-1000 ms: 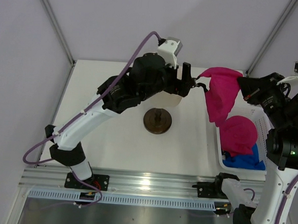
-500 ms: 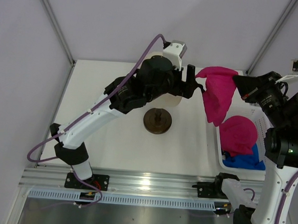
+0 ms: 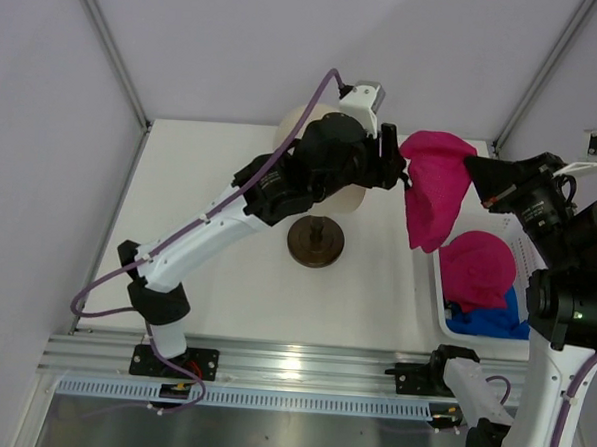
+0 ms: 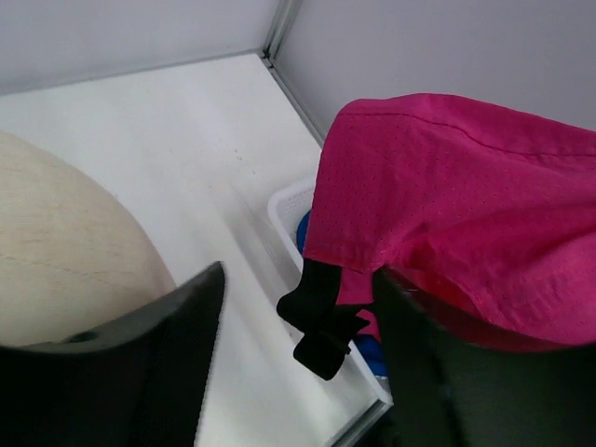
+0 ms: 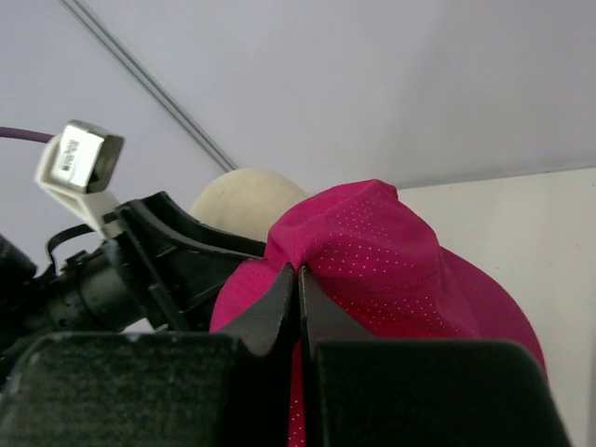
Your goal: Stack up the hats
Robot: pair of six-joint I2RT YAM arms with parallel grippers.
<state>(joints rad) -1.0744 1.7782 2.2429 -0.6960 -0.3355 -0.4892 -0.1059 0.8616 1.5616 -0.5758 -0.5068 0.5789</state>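
Hats: 3 in view, 2 magenta-pink, 1 royal blue.
Raised pink hat (image 3: 436,186): perforated fabric, black back strap (image 4: 321,321), hanging in the air between both arms.
White basket (image 3: 478,341): second pink hat (image 3: 476,271) lying on blue hat (image 3: 499,319).
Right claw (image 5: 300,279): clamped on raised pink hat.
Left claw (image 4: 300,279): fingers spread around strap.

Bright, even diffuse light, soft shadows, glare on metal rail (image 3: 293,360), near jaws blurred
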